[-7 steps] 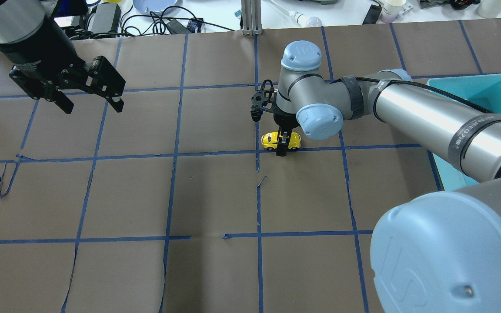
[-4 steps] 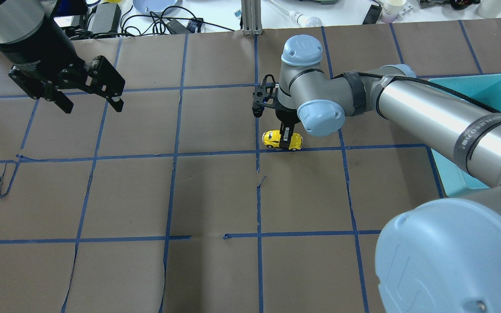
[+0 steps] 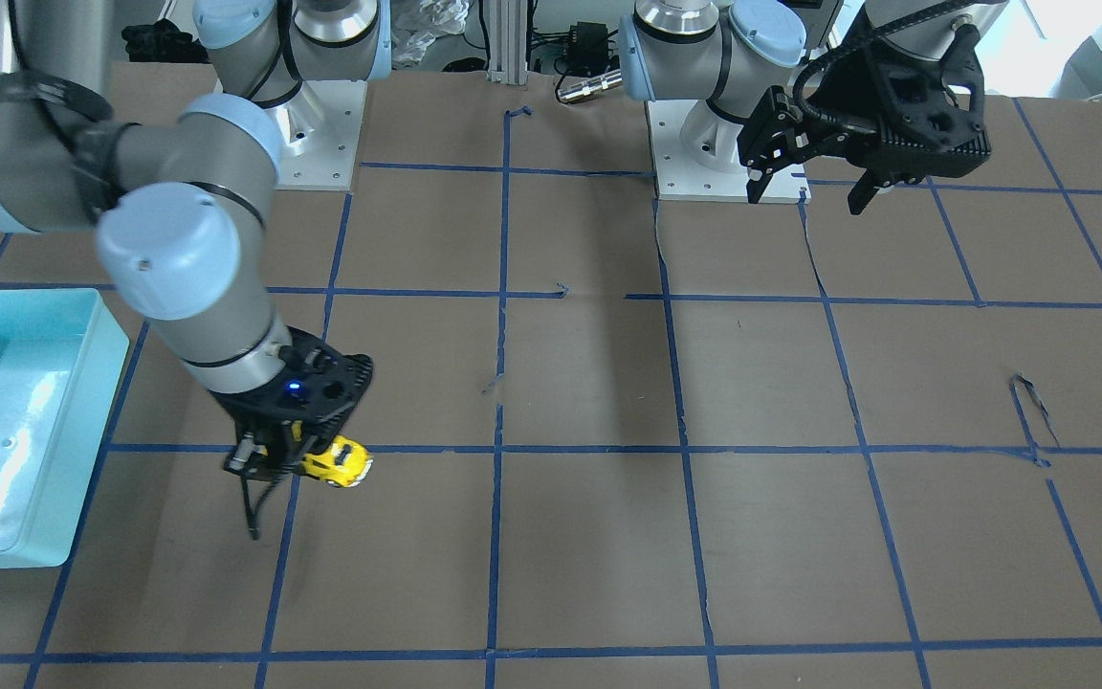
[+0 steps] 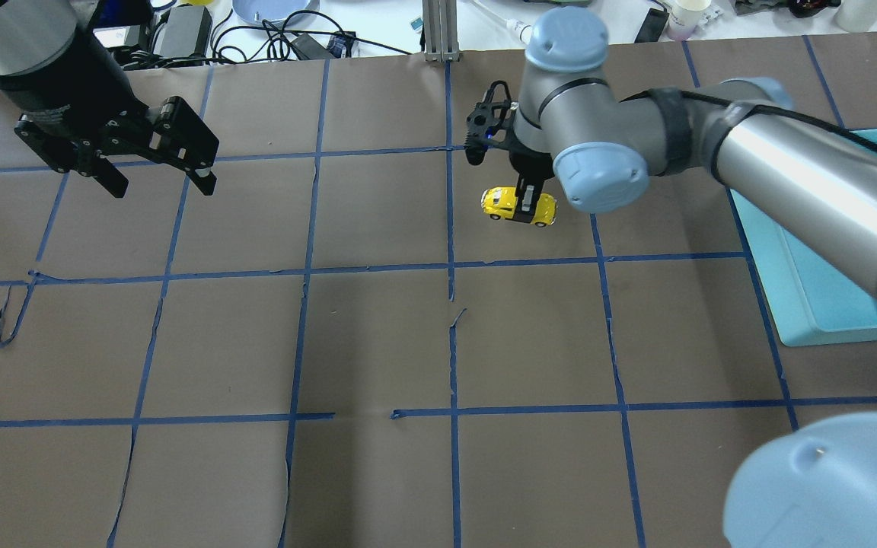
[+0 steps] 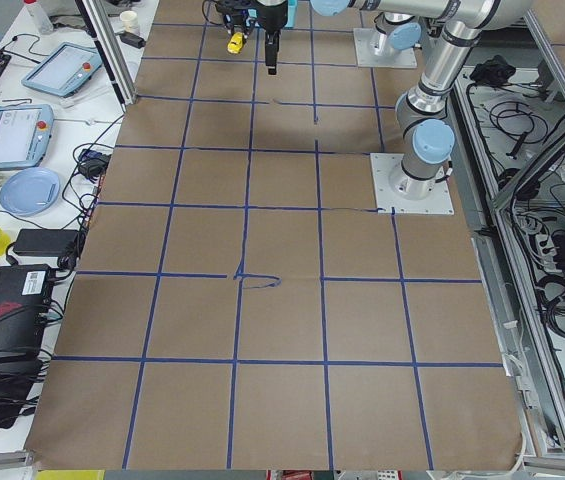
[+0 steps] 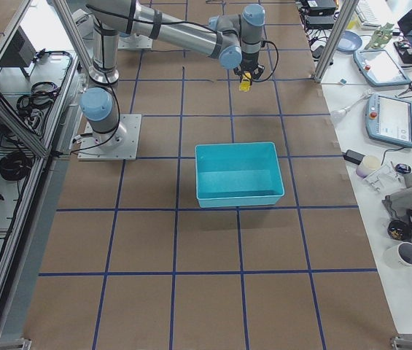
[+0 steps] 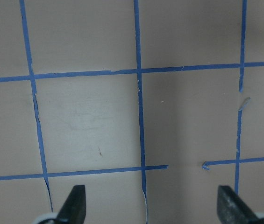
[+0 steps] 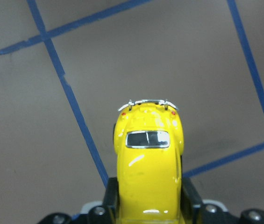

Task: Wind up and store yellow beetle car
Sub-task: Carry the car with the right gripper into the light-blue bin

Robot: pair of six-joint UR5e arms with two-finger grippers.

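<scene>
The yellow beetle car is a tiny glossy yellow toy with dark windows. My right gripper is shut on the car's sides and holds it lifted above the brown table. It also shows in the front-facing view and fills the right wrist view, clamped between the fingers. My left gripper is open and empty, high over the far left of the table; its fingertips show spread in the left wrist view.
A teal bin stands at the table's right side, also seen in the front-facing view. Blue tape lines grid the brown paper. Cables, a plate and cups lie beyond the far edge.
My right gripper has lifted the yellow car off the table and carried it away from the tape line, up and slightly right. The left arm has not moved.
</scene>
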